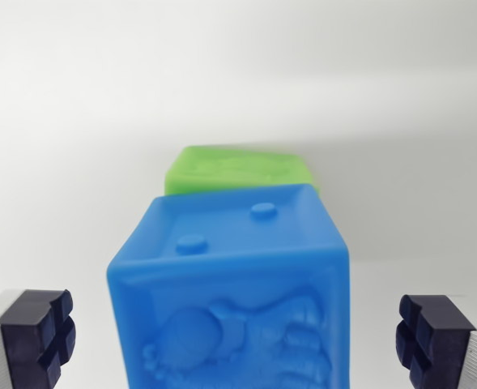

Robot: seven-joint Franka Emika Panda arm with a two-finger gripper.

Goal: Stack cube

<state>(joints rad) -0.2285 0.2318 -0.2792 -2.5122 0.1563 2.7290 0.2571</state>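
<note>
Pincer (236,340): wide, pads (40,336) clear of the blue cube on both sides.
Blue cube (230,292): centred between the pads, two studs on top, relief on the near face.
Green cube (238,168): just behind the blue one, partly hidden by it.
Counter (68,138): white, bare at both sides.

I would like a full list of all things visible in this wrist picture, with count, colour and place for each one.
Blue soft plastic cube with raised studs and a relief figure: one, blue, centre foreground, between the fingers with gaps on both sides.
Green soft plastic cube: one, green, directly behind the blue cube, partly hidden by it.
White surface: one, white, beneath and around both cubes.
Gripper: one, dark pads on grey fingers, lower corners, open.
</note>
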